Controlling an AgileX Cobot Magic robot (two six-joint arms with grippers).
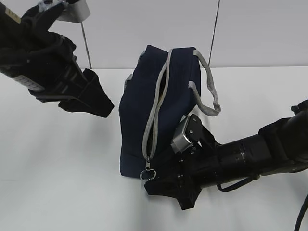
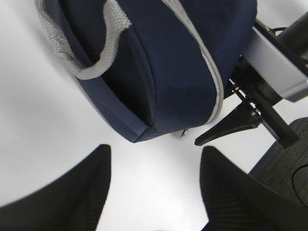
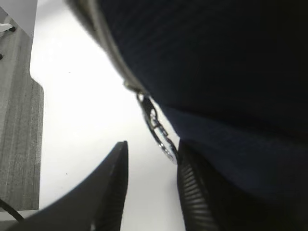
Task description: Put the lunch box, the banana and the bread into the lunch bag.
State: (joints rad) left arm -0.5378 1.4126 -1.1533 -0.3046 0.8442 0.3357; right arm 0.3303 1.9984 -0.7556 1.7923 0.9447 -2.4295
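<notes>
Lunch bag (image 1: pixel 144 115): navy, standing on the white table (image 1: pixel 57 192), grey zipper (image 1: pixel 156 110) running down its front.
Ring pull (image 3: pixel 161 134): hangs at the zipper's low end, beside one finger of the right gripper (image 3: pixel 151 192).
Right jaws: partly open, gripping nothing.
Left gripper (image 2: pixel 154 192): held above the table left of the bag, jaws wide, empty.
</notes>
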